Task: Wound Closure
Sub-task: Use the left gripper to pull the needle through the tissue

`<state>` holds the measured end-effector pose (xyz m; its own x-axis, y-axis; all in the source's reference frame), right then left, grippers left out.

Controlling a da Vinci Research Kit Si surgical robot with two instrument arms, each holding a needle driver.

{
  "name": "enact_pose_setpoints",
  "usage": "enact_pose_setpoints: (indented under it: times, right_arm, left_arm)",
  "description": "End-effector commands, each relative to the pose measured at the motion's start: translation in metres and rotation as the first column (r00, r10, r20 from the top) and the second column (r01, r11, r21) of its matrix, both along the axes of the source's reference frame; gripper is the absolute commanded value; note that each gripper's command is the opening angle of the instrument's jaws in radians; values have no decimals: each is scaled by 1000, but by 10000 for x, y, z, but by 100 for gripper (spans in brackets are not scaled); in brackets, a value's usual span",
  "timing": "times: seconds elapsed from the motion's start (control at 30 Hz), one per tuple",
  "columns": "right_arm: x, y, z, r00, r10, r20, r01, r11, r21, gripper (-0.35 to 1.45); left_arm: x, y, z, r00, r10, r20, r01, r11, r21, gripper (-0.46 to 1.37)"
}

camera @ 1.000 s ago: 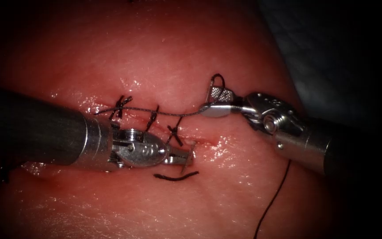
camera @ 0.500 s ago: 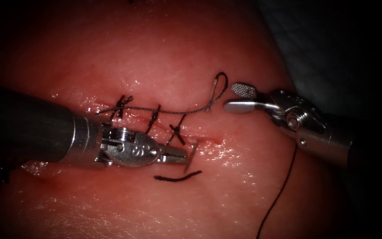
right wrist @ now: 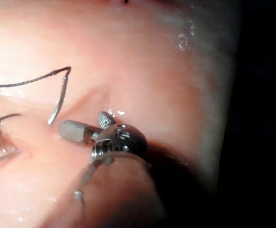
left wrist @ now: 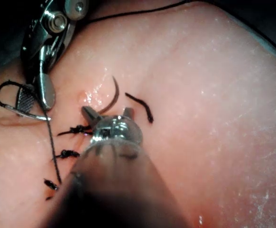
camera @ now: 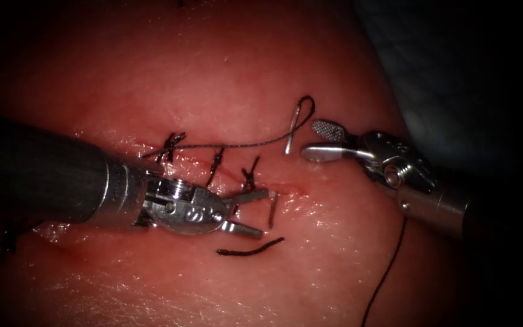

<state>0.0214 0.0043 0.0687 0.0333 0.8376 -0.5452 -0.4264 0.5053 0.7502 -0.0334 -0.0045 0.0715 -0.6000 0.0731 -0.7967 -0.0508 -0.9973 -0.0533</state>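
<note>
Needle [camera: 272, 209] stuck in tissue [camera: 225, 72] just right of left tool [camera: 246, 212], jaws wide & empty, axis near-far; right tool [camera: 319, 139] farther, wide, empty

My endoscope looks down from front; both wrist views sit close along shafts, sharing the needle [camera: 272, 209].
</note>
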Motion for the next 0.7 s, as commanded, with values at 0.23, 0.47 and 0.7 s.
enact_pose_setpoints:
  times: [0.23,0.47,0.7]
  right_arm:
    - [0,-7,3,1000,0,1,0,1000,-6,61]
    - [-1,-15,5,1000,3,-1,-3,1000,-1,60]
    - [-1,-17,5,1000,3,-1,-3,1000,-1,61]
  left_arm:
    - [-15,2,-2,997,36,63,-35,999,-20,57]
    - [-12,10,11,995,10,103,-17,997,74,-35]
    - [-3,15,20,992,-2,128,-18,989,149,-35]
